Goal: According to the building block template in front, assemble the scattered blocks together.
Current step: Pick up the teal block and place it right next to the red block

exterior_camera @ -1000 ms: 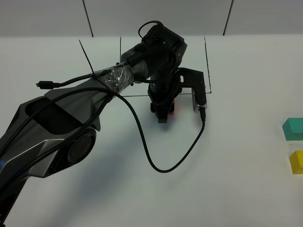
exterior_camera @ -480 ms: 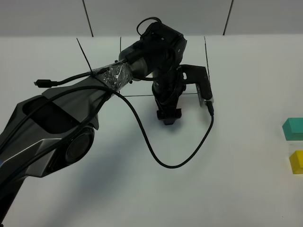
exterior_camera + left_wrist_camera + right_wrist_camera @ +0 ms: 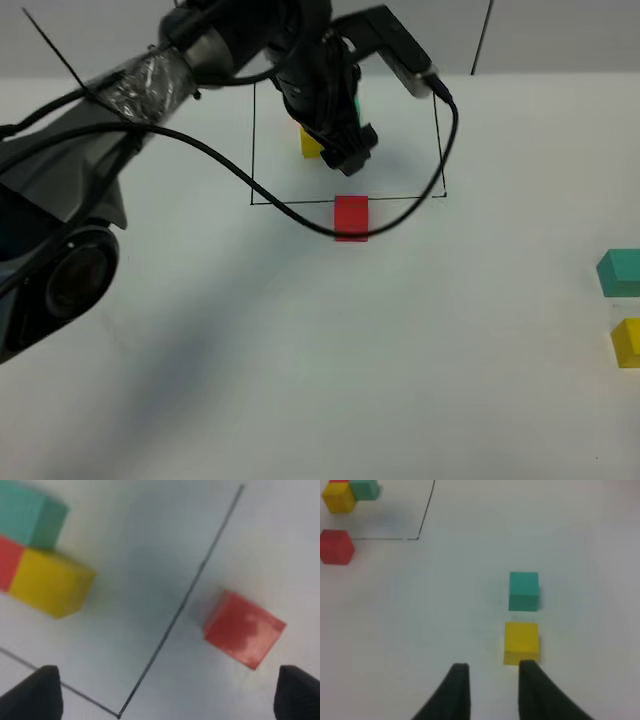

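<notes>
Red block (image 3: 351,217) lay free beneath our spread left gripper (image 3: 170,692); next, we judged, our parted, empty right gripper (image 3: 492,680) should take the yellow block (image 3: 521,642) just ahead

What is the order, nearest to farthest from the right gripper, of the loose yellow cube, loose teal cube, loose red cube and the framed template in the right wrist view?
From the right gripper:
1. Yellow cube, just ahead of it.
2. Teal cube, next beyond the yellow one.
3. Red cube, far off, at the black frame edge.
4. Template, inside the frame, farthest.
</notes>
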### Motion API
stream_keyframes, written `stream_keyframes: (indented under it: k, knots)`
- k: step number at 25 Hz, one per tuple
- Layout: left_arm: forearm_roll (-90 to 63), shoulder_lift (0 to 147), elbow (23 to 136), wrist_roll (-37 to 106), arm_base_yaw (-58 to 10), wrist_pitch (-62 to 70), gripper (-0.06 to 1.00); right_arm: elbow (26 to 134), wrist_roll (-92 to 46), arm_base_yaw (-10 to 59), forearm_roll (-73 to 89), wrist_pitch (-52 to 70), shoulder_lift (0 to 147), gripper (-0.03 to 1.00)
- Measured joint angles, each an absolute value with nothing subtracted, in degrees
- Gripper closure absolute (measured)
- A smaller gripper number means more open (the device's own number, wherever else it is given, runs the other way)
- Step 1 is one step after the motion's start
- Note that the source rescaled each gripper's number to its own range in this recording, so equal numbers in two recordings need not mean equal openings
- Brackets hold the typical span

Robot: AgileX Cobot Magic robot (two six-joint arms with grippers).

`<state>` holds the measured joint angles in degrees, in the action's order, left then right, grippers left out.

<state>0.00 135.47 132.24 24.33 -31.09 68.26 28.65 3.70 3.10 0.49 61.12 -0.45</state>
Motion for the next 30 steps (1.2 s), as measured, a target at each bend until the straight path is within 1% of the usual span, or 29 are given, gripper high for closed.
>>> stream_keyframes:
  k: [5,10,15,17,21,24,27,30]
  knots:
    - [-0.5,130.4,125.5,17.8,-22.5,68.2,0.05,28.7,3.7,3.1,0.5,61.1,-0.5,0.97]
    - [-1.5,122.1,111.2,14.9,-12.1,68.2,0.05,28.7,3.7,3.1,0.5,61.1,-0.5,0.97]
    - [-8.0,109.1,95.0,12.9,-1.7,68.1,0.06,28.7,3.7,3.1,0.5,61.1,-0.5,0.97]
    - [-9.5,103.1,88.4,12.7,0.0,68.1,0.08,28.7,3.7,3.1,0.5,61.1,-0.5,0.97]
    - [-10.0,89.4,74.8,12.7,0.3,67.7,0.12,28.7,3.7,3.1,0.5,61.1,-0.5,0.97]
    - [-9.7,75.6,65.4,11.3,0.3,63.5,0.15,28.7,3.7,3.1,0.5,61.1,-0.5,0.97]
    - [-8.8,62.3,58.1,10.1,0.3,59.2,0.16,28.7,3.7,3.1,0.5,61.1,-0.5,0.97]
    - [-8.6,49.0,51.8,9.8,0.3,57.5,0.16,28.7,3.7,3.1,0.5,61.1,-0.5,0.97]
